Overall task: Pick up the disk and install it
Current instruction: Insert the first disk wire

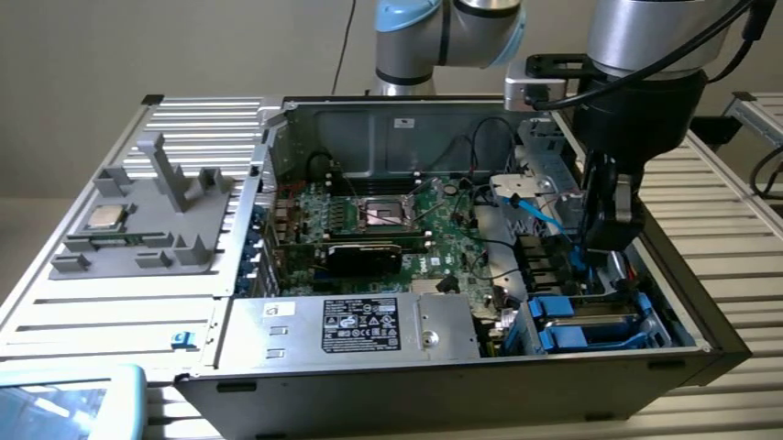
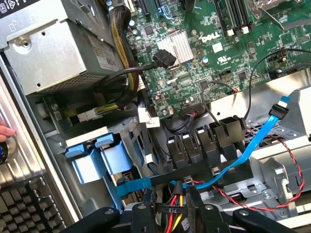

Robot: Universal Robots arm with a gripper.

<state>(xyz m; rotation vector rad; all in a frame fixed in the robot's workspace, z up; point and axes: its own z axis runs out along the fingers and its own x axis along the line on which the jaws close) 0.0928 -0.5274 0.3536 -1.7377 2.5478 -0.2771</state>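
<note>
Blue-framed disk [image 1: 596, 323] low in the drive bay, at the corner of the computer case [image 1: 428, 385] on the exterior view's right. Gripper [image 1: 608, 240] above it, apart.

Wrist view: disk [image 2: 95, 158] seated in the bay. Blue SATA cable [image 2: 252, 145] and red-black wires [image 2: 228, 196] close under gripper [image 2: 172, 214]. Grip state: cannot tell. Likely hazard: snagging those cables, tugging a plug loose.

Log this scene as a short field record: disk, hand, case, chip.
disk: in its blue carrier, seated inside the case, exterior view's right
hand: lowered into the case above the disk, apart from it
case: open, motherboard exposed
CPU chip: on the grey fixture, exterior view's left
</note>
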